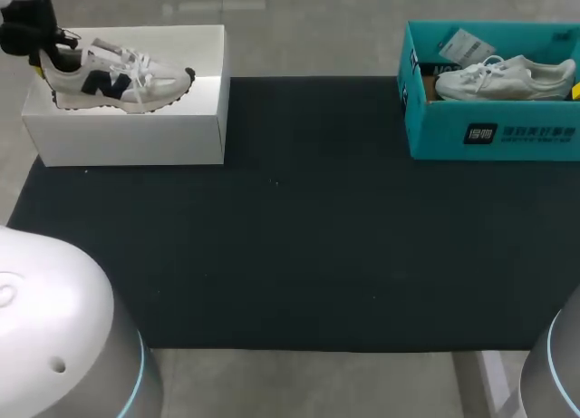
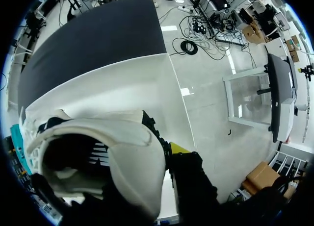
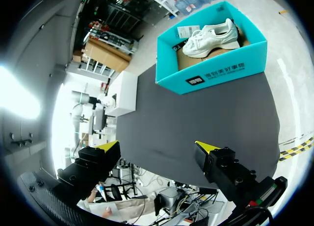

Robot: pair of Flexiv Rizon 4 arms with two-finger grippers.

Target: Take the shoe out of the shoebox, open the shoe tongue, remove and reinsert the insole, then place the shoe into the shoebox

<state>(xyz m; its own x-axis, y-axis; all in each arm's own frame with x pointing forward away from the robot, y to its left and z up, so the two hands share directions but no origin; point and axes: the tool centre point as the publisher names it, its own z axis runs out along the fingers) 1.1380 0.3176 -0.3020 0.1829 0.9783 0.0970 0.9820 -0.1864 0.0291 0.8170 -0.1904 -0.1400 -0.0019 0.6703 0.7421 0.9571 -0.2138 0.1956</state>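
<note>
White shoebox (image 1: 127, 128) holding the shoe (image 1: 113, 78) in the head view, left pincer (image 1: 41, 57) at the shoebox's end by the heel; likely step one, taking the shoe out. Calls next for a straight lift clear of the shoebox walls. From the left wrist: heel collar close up over the shoebox, hold on it impossible to tell, insole hidden. From the right wrist: right pincer (image 3: 157, 150) spread apart, empty, over the tabletop (image 3: 196, 118), well apart from the shoebox.
</note>
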